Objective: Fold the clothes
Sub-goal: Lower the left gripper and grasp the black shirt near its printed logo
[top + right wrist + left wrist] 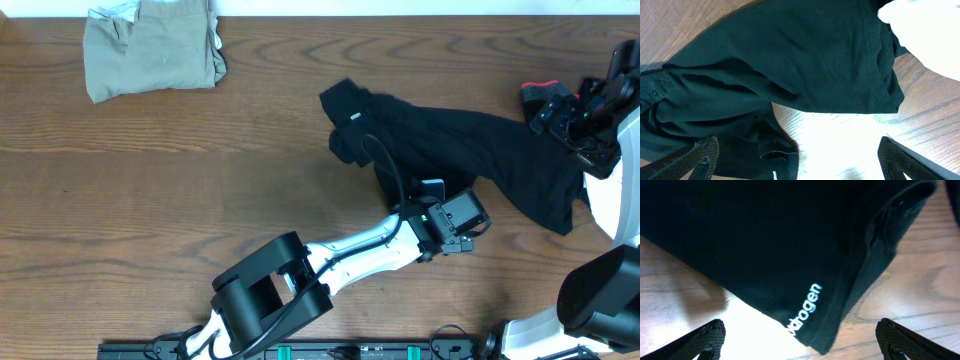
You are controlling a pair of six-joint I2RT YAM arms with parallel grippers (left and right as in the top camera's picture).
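The clothes here are chiefly a plain black garment, lying crumpled across the right half of the table. In the left wrist view its hem corner carries white print. My left gripper hovers over the garment's near edge, open, with the hem corner between its fingers but untouched. My right gripper is over the garment's right end. It is open, holding nothing, with folds of black cloth below it. A khaki garment lies bunched at the far left.
A black item with red-orange trim sits at the far right edge, next to the right arm. A blurred white shape fills the upper right corner of the right wrist view. Bare wood lies left of the black garment.
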